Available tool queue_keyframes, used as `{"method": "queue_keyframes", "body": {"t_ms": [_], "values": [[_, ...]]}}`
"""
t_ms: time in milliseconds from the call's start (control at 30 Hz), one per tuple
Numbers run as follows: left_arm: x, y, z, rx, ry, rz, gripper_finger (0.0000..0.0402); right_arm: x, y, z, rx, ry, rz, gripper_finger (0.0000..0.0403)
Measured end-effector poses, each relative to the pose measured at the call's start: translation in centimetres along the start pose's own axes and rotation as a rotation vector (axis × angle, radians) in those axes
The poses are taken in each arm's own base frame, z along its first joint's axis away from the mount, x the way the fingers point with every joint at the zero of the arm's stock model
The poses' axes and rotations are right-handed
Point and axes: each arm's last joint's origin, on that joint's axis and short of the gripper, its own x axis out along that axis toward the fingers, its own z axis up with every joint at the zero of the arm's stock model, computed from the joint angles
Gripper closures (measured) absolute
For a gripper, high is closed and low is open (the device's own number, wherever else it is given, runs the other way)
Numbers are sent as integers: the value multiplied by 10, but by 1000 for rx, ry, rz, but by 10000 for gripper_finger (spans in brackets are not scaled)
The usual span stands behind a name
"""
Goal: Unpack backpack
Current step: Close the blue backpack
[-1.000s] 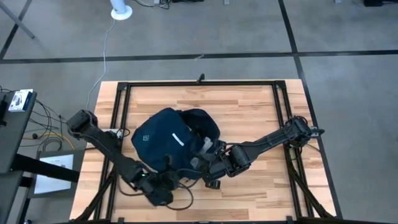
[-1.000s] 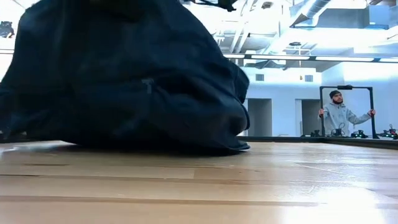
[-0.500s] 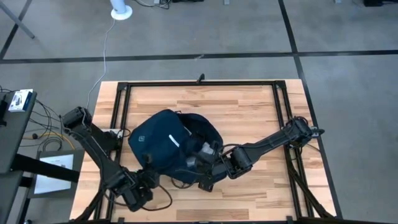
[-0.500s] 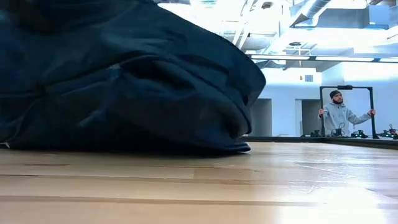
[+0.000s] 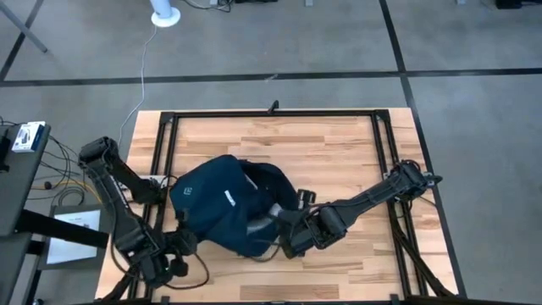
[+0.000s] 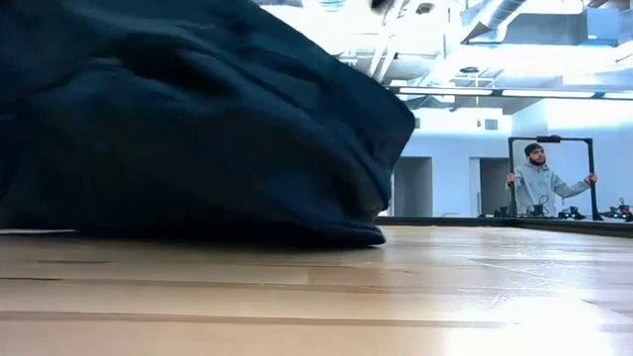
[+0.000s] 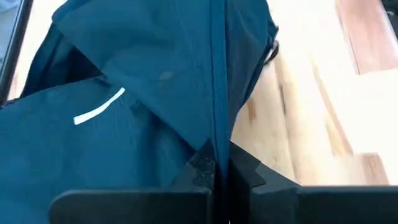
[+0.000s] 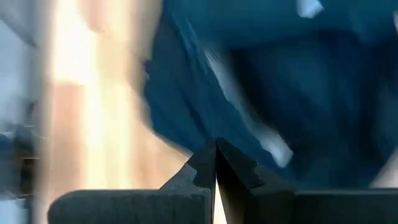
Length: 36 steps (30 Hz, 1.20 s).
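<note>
The dark navy backpack (image 5: 227, 207) lies on its side on the wooden table, left of the middle, its short white stripe (image 7: 99, 106) facing up. In the low view the backpack (image 6: 188, 119) fills the left half and rests on the boards by its underside. My left gripper (image 5: 179, 244) is at its near left corner, shut on its fabric. My right gripper (image 5: 290, 241) is at its near right edge, fingers shut where the fabric ends. My left gripper pinches a narrow raised fold of the backpack's fabric (image 7: 214, 146) between its two fingers, coming level from the table's near left. The fold runs away from the fingers as a taut ridge. The bag's body stays on the table. My right gripper is shut at the backpack's near right edge (image 8: 208, 140), coming in low from the table's right. The wrist view is blurred, so the part and number of layers cannot be told. The bag rests on the table there.
A black metal frame (image 5: 271, 113) runs around the tabletop. Bare boards (image 5: 339, 144) lie far and right of the bag. A person (image 6: 539, 183) stands in the room beyond the far edge, hands on another frame.
My left gripper has pulled toward the table's left edge, still shut, dragging the backpack's near left part with it. The whole bag has slid left and a little nearer and has flattened. My right gripper has followed toward the near edge.
</note>
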Motion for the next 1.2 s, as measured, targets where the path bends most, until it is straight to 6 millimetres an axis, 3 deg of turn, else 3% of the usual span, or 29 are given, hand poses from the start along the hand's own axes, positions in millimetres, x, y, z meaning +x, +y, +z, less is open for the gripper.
{"method": "queue_keyframes", "body": {"t_ms": [133,233,533,800,900,1000,1100,1200], "values": [[-5,1,-6,-16,13,19,401,1,-12,-5,95,55,-104,402],[-7,2,-10,-44,27,41,401,0,-10,-6,117,38,-103,402],[1,8,0,-124,-42,102,401,-8,18,21,83,-231,149,395],[14,19,10,-180,-32,147,401,-14,30,22,92,-275,231,282],[17,23,12,-196,-29,164,401,-9,37,22,92,-278,238,238],[20,26,14,-200,-24,176,401,11,48,21,86,-261,218,210],[20,26,15,-190,-31,177,401,33,58,18,72,-242,148,202],[20,25,16,-173,-36,170,401,39,60,16,94,-259,82,208]]}}
